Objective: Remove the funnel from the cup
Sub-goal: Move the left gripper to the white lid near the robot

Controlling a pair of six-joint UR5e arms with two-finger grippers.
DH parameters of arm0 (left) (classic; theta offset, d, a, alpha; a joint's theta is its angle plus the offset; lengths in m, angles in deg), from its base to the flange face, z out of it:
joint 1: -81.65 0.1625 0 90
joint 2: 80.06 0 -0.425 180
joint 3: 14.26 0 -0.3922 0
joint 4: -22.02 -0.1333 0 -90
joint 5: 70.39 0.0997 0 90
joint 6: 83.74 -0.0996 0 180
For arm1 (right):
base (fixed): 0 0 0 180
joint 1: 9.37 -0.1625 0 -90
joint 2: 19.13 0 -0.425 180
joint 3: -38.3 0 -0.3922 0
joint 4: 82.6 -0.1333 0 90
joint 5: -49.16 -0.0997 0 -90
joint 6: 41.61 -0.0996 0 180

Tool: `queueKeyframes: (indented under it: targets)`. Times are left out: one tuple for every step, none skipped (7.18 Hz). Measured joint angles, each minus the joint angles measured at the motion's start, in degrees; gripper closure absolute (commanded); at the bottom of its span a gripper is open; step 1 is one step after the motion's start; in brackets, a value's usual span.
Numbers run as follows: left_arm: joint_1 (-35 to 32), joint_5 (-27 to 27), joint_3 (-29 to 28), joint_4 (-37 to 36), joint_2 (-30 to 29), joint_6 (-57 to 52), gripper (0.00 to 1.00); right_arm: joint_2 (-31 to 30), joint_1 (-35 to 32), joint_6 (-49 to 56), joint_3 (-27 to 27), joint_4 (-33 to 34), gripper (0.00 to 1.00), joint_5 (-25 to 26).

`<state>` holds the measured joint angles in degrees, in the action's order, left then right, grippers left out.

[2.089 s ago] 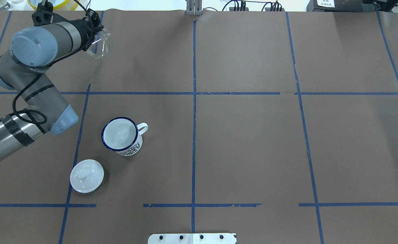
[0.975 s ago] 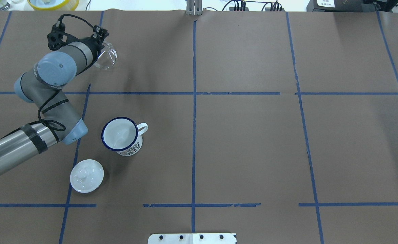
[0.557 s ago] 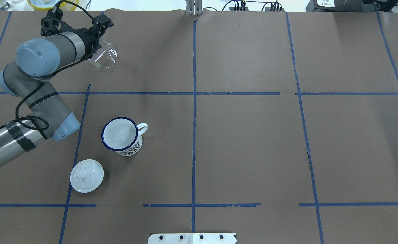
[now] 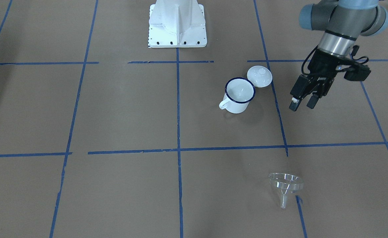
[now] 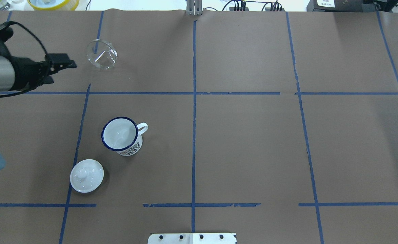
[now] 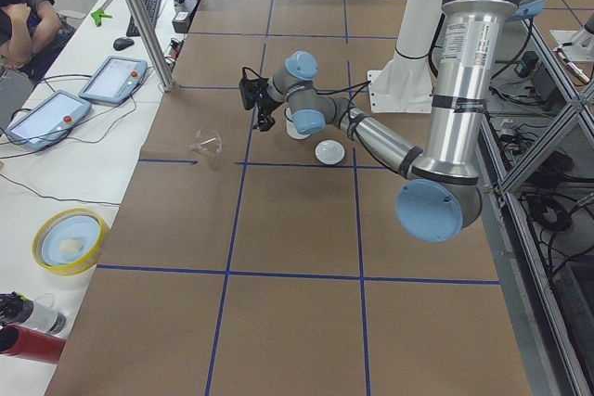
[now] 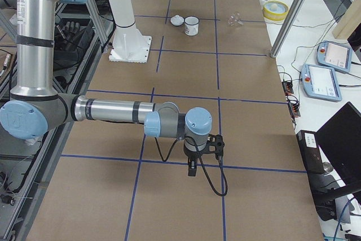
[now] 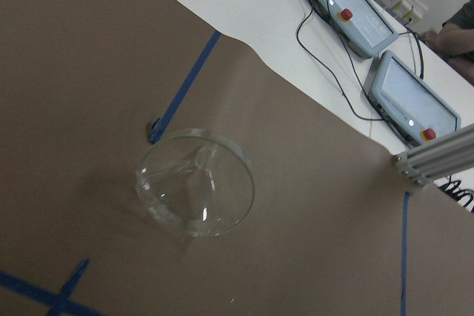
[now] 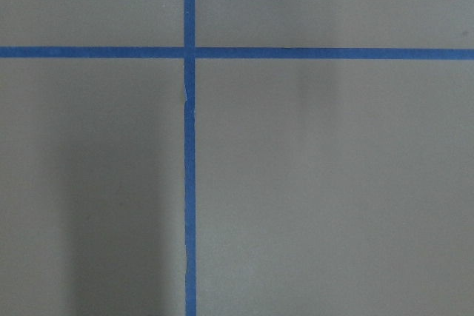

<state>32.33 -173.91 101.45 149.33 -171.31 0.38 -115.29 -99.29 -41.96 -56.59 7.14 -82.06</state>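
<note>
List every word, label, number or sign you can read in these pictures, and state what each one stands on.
Nothing can be read with certainty.
White label on the black box at the table's far edge: print too small to read.
Dark print on the cup's side: blurred, no letters legible.
Faint mark on the blue joint cap of the right arm: too blurred to read.

Funnel (image 4: 285,185) on table (image 4: 114,109), well apart from cup (image 4: 240,95) and left claw (image 4: 301,106)
</note>
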Motion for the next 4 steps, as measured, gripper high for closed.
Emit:
queueKeyframes:
  targets:
    - [0.3, -3.2, 5.7, -1.0, 7.4, -3.6, 0.0, 0.0, 0.0, 0.0, 0.0, 0.0, 0.0, 0.0]
    - [2.0, -4.9, 9.7, -1.4, 13.2, -6.0, 0.0, 0.0, 0.0, 0.0, 0.0, 0.0, 0.0, 0.0]
    - [5.4, -5.6, 11.6, -2.5, 16.3, -7.2, 0.0, 0.0, 0.0, 0.0, 0.0, 0.0, 0.0, 0.0]
    - [9.4, -5.6, 12.6, -5.5, 17.2, -7.5, 0.0, 0.0, 0.0, 0.0, 0.0, 0.0, 0.0, 0.0]
